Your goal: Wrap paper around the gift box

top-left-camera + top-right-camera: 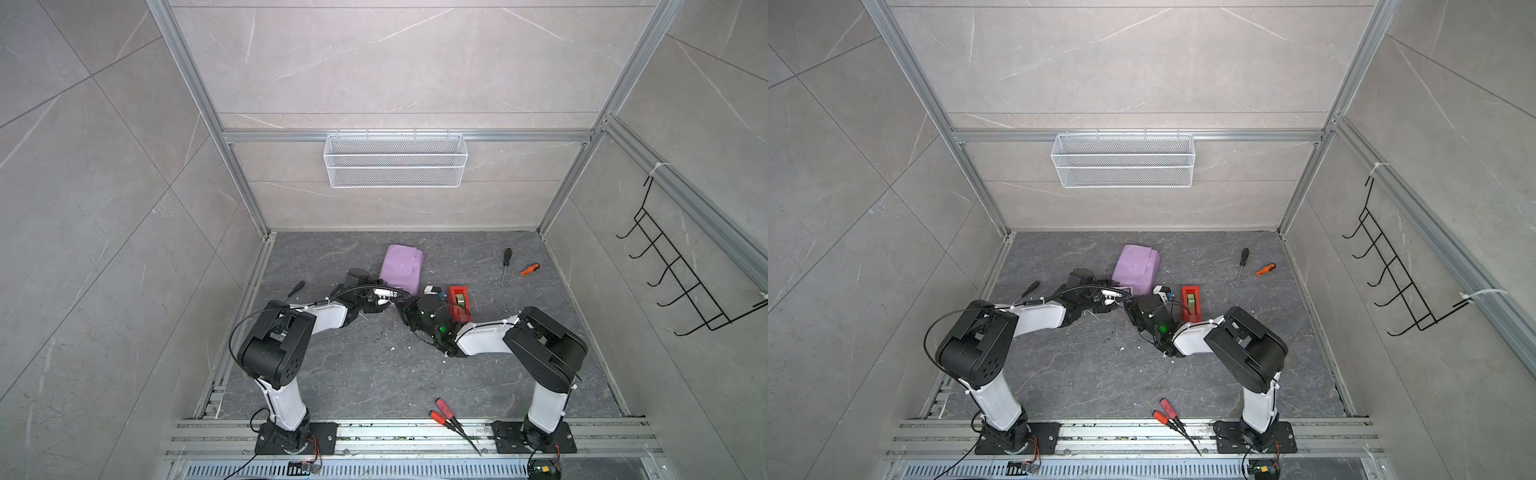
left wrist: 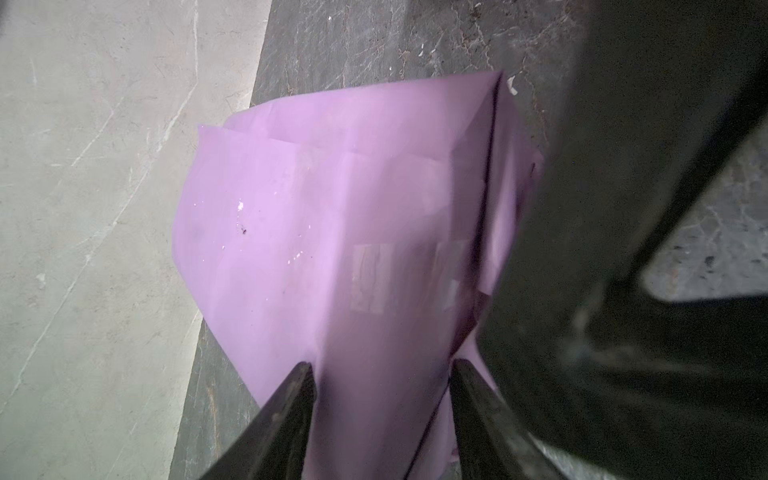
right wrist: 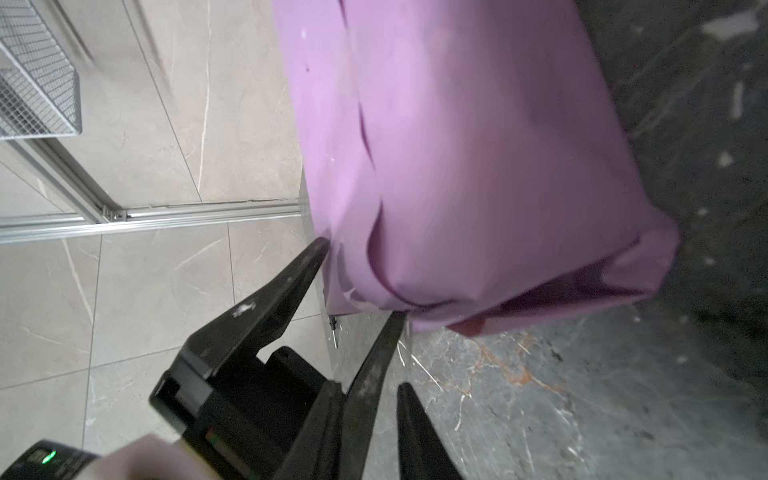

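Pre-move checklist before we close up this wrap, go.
1. Gift box covered, no navy showing: ok.
2. Seam taped: cannot tell; tape strips show on the paper, but the edge is blurred.
3. End flaps folded flat: not ok, loose and crumpled.
4. Left claw closed on the wrapped box: ok.
5. Right claw empty: ok.
6. Tape dispenser standing close by: ok.

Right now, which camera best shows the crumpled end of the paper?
The right wrist view: the paper fills it, its crumpled, gaping end close to the camera. The left wrist view shows a broad face and a seam; in both top views it is small, the end's detail lost.
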`<action>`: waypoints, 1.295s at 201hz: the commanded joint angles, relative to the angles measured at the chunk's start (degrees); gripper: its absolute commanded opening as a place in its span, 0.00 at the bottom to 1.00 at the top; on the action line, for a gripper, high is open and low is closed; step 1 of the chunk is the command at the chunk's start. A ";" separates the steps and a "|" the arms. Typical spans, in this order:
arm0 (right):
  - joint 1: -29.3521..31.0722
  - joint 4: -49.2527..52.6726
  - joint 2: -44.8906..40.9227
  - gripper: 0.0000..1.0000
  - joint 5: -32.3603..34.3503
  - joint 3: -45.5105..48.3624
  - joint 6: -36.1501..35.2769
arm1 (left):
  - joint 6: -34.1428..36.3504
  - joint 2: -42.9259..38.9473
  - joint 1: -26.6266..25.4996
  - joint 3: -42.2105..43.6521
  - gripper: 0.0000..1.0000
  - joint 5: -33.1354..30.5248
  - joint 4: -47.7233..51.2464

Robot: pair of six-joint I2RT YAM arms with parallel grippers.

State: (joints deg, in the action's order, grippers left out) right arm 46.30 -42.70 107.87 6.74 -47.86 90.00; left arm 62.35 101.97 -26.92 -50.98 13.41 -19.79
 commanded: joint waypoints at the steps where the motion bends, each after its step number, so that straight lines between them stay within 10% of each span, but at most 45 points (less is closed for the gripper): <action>1: 0.73 -3.83 1.36 0.24 3.43 -0.81 5.39 | -2.13 2.78 -0.85 1.37 0.55 0.64 6.13; 260: 0.90 -12.13 9.72 0.15 9.17 -1.44 14.35 | -2.00 3.50 -2.26 1.52 0.56 0.30 5.90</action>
State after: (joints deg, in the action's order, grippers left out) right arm 47.29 -53.34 116.27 15.07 -48.36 103.94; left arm 62.13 102.48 -27.77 -50.98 11.97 -20.82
